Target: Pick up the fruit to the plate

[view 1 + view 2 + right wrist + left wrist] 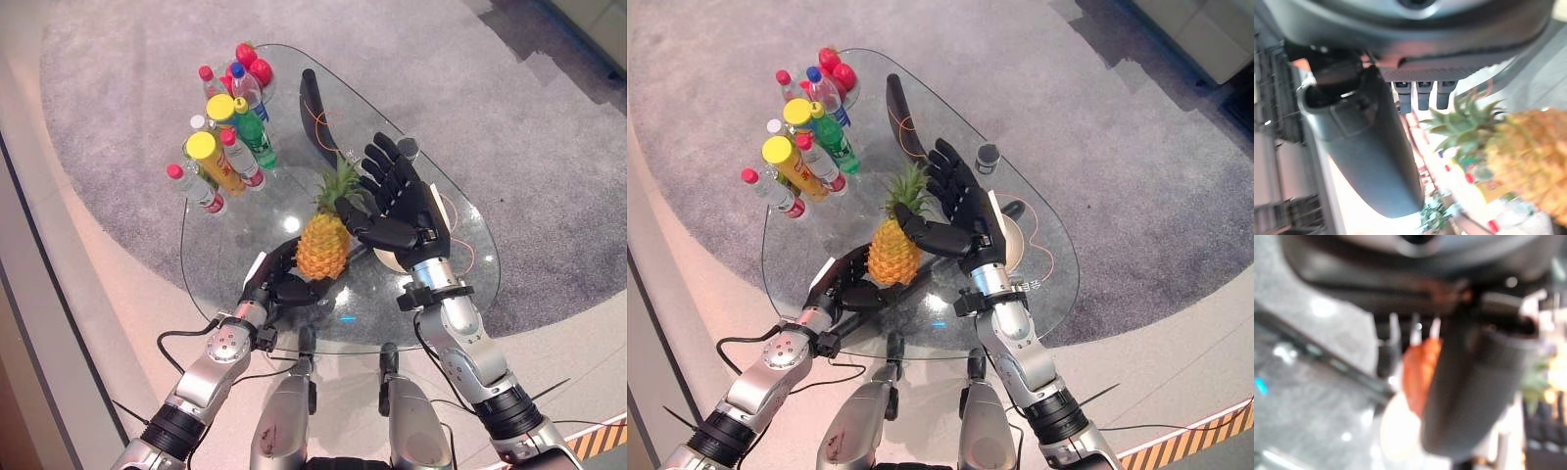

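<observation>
Across the middle of the frame we see a rounded glass table [235, 264] standing on a grey carpet [490, 108] that fills the upper half of the frame. Toward the upper left of the tabletop we note a cluster of plastic bottles [227, 147] with red, yellow and blue caps, standing close together; red round items [253, 63] sit at the far end of the cluster, too small for us to identify.

Centre frame, an orange-yellow pineapple with a green leafy crown [325, 235] is held above the glass in the left hand, crown pointing to the top of the frame. To its right we log the robot's right hand [404, 201], fingers straight and spread, palm facing the fruit, thumb reaching toward the pineapple's side; it grips nothing. The right wrist view shows its thumb and fingers apart with the pineapple [1528, 152] just beside them.

Lower left of the fruit, the left hand [284, 282] is raised above the glass at the pineapple's base, its fingers curled toward it and gripping it.

Right of centre, a pale round plate [454, 217] lies on the glass, largely hidden behind the right hand. The pineapple is beside the plate, not on it.
</observation>
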### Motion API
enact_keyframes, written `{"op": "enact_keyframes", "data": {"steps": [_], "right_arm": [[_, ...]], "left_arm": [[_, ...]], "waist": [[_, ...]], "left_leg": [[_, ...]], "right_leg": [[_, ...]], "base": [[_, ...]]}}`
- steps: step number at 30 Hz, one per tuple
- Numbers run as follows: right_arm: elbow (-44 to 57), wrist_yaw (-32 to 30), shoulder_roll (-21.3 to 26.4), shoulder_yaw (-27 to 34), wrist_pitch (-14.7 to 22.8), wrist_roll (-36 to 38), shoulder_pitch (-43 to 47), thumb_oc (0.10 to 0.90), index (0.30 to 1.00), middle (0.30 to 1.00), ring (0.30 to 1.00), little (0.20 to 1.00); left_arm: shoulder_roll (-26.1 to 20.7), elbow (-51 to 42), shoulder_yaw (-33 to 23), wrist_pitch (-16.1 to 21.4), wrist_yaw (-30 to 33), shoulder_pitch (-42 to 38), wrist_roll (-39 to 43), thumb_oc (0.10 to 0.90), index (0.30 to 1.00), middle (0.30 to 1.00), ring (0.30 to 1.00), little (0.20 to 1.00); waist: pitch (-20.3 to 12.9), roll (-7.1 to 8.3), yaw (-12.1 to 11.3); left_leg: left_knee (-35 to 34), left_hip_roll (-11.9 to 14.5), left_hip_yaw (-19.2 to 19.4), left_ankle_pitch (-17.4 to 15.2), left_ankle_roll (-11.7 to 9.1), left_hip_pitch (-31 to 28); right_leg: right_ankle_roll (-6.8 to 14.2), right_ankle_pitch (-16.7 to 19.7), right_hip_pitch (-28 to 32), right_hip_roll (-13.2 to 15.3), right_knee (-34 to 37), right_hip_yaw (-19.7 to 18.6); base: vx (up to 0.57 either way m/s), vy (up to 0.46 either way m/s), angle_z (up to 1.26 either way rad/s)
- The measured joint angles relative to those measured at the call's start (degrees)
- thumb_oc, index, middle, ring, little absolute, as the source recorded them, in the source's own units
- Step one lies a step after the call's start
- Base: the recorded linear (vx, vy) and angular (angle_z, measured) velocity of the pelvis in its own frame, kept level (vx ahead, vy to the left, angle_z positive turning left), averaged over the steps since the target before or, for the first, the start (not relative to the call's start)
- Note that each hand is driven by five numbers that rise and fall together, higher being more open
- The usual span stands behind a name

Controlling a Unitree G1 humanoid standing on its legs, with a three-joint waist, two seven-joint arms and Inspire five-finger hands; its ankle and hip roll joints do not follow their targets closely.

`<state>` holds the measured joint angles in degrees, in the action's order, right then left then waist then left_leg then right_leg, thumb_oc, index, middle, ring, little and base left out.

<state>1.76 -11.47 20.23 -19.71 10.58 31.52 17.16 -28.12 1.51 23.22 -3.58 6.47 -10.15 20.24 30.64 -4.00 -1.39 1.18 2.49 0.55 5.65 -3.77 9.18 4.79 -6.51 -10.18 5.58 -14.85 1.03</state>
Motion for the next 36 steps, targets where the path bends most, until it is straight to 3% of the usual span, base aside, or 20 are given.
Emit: {"op": "enact_keyframes", "data": {"steps": [9, 20, 26, 36], "right_arm": [[-1.44, -3.8, -0.23, -0.93, -2.96, 0.17, -5.34, 0.8, 0.9, 0.9, 0.9, 0.9], [-1.36, -3.8, -0.53, -1.75, -4.1, 2.86, -5.85, 0.8, 0.9, 0.9, 0.9, 0.9], [-1.36, 2.18, -0.37, -1.81, -5.03, 10.29, -5.47, 0.8, 0.9, 0.9, 0.9, 0.9], [-1.54, 10.15, 0.76, -1.72, -5.3, 16.46, -4.82, 0.8, 0.9, 0.9, 0.9, 0.9]], "left_arm": [[-0.66, -1.85, 0.63, 4.35, 0.74, 2.66, -3.47, 0.1, 0.3, 0.3, 0.3, 0.2], [-1.8, -2.74, 0.33, 5.63, 2.03, 4.47, -7.49, 0.1, 0.3, 0.3, 0.3, 0.2], [-2.12, -2.74, 0.0, 5.62, 0.7, 3.76, -8.06, 0.1, 0.3, 0.3, 0.3, 0.2], [-4.4, -2.75, -0.89, 6.35, -2.04, 2.62, -7.61, 0.1, 0.3, 0.3, 0.3, 0.2]], "waist": [[0.03, -0.05, -0.03], [0.04, -0.06, -0.13], [0.04, -0.06, -1.05], [0.04, -0.05, -1.71]], "left_leg": [[0.04, -0.62, -0.15, -0.07, 0.08, -0.01], [0.18, -0.86, -1.29, -0.05, 0.07, 1.43], [0.58, -0.89, -1.77, -0.05, 0.07, 2.0], [0.98, -1.07, -1.83, -0.06, 0.08, 2.03]], "right_leg": [[0.11, -0.88, -0.39, 0.65, -1.11, 0.07], [0.06, -2.06, -1.87, 0.9, -2.94, 1.18], [0.02, -2.21, -2.1, 0.9, -3.04, 1.62], [0.02, -2.29, -2.05, 1.05, -3.14, 1.62]], "base": [[-0.02, 0.037, 0.02], [-0.01, -0.001, 0.05], [0.0, -0.005, 0.04], [0.0, 0.002, 0.0]]}}
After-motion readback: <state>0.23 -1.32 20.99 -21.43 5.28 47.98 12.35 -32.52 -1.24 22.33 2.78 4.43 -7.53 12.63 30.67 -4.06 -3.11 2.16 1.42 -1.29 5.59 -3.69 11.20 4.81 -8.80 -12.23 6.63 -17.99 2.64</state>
